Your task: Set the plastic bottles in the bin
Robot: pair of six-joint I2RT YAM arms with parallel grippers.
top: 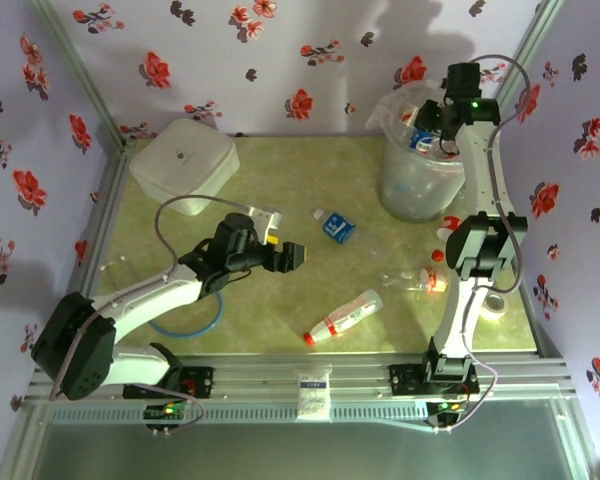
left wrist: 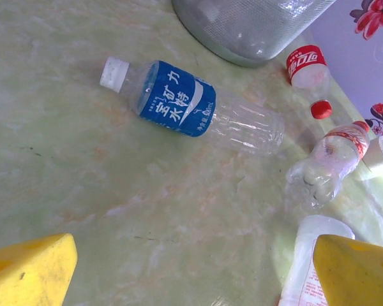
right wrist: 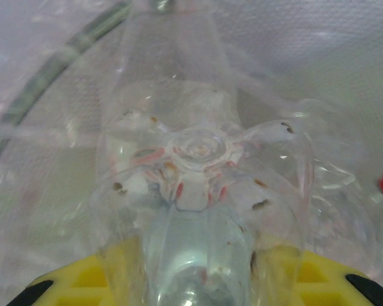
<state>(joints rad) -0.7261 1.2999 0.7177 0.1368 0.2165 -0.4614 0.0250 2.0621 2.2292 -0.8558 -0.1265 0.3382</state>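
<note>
Overhead, gripping a clear bottle (right wrist: 198,166) in right gripper (top: 432,122), long axis in line with the jaws, base pointing out and down, apparently into bin (top: 405,200) mouth just below. Leftward, left gripper (top: 285,248) spread wide, empty, facing blue bottle (left wrist: 179,99) lying crosswise ahead on smooth green table (left wrist: 83,178); ample room around.
</note>
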